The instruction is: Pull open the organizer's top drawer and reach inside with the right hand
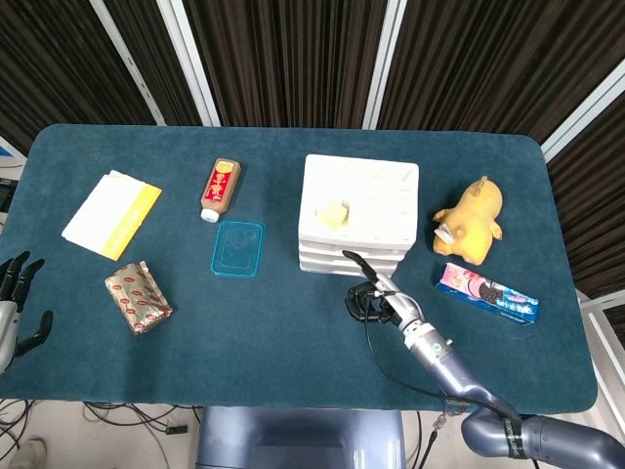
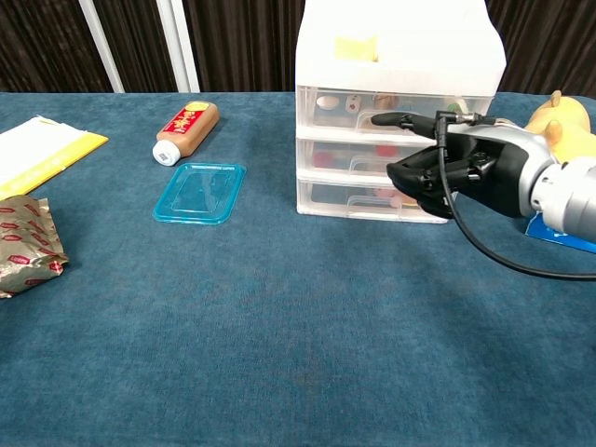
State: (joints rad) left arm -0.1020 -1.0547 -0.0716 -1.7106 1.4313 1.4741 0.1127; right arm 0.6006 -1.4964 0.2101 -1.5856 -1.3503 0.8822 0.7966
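Observation:
The white three-drawer organizer [image 1: 359, 210] [image 2: 400, 56] stands mid-table with all drawers closed. Small items show through its clear top drawer [image 2: 345, 104]. My right hand [image 1: 376, 296] [image 2: 456, 172] hovers just in front of the drawer fronts, level with the top and middle drawers. One finger [image 2: 396, 120] sticks out across the top drawer's handle area; I cannot tell whether it touches. The other fingers are curled in and hold nothing. My left hand [image 1: 15, 303] stays at the table's near left edge, fingers spread and empty.
A brown sauce bottle [image 1: 219, 189] and a blue lid [image 1: 238, 248] lie left of the organizer. Further left are a yellow-white packet [image 1: 110, 213] and a foil snack bag [image 1: 138, 296]. A yellow plush toy [image 1: 471, 219] and a cookie pack [image 1: 486, 293] lie on the right.

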